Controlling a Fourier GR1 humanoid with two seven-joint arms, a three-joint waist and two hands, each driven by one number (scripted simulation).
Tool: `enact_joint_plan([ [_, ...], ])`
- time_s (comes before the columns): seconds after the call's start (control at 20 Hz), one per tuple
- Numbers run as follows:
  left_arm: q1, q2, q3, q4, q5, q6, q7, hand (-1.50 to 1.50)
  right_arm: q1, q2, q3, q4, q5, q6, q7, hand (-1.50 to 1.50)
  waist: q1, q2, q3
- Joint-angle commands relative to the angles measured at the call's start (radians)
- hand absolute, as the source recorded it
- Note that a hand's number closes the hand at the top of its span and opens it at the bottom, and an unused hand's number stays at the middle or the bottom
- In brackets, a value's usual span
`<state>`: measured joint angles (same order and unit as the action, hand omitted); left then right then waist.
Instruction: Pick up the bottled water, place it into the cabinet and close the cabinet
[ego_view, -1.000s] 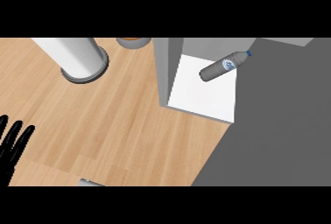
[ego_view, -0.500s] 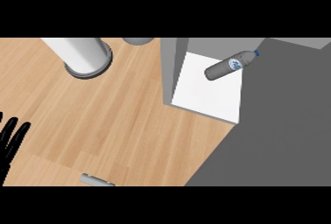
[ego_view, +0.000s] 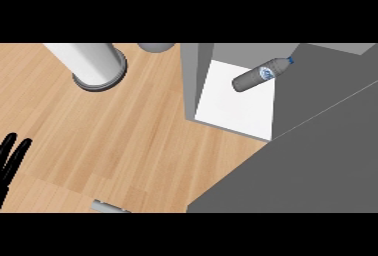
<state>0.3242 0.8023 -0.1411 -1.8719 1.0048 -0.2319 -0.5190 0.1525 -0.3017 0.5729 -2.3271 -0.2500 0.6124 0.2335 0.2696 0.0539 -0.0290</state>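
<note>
Where the white cabinet shelf (ego_view: 236, 107) shows between grey walls, the bottled water (ego_view: 258, 76) lies on its side, a slim, smooth cylinder with a grey body, a pale label and a small blue cap pointing toward the upper right. It is far up and to the right of the left robot hand (ego_view: 10, 160), well apart from it, with nothing gripping it. A flat, matte grey cabinet door (ego_view: 310, 160) spreads below and right of the shelf. Toward the robot hand, the counter (ego_view: 111, 135) is light wood with fine streaked grain. A tall white cylinder (ego_view: 90, 62) on a round grey base stands above the robot hand. Only straight black fingers show at the left edge, relaxed and holding nothing.
</note>
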Motion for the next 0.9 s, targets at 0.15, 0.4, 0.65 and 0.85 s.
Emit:
enact_joint_plan([
  [0.15, 0.007, 0.010, 0.010, 0.012, 0.015, -0.010, 0.012, -1.50, -0.224, 0.081, -0.044, 0.148, 0.052, -0.090, 0.181, 1.50, -0.010, -0.009, 0.006],
  [0.4, 0.015, 0.007, 0.014, 0.033, 0.022, -0.025, 0.009, -1.50, -0.388, 0.161, -0.074, 0.301, 0.051, -0.137, 0.273, 1.50, -0.020, -0.014, 0.010],
  [0.65, 0.016, 0.004, 0.026, 0.050, 0.014, -0.022, 0.000, -1.50, -0.550, 0.250, -0.118, 0.459, 0.044, -0.189, 0.355, 1.50, -0.036, -0.018, 0.014],
  [0.85, 0.018, -0.004, 0.033, 0.061, 0.033, -0.028, 0.000, -1.50, -0.740, 0.298, -0.167, 0.641, 0.049, -0.259, 0.387, 1.50, -0.042, -0.015, 0.019],
])
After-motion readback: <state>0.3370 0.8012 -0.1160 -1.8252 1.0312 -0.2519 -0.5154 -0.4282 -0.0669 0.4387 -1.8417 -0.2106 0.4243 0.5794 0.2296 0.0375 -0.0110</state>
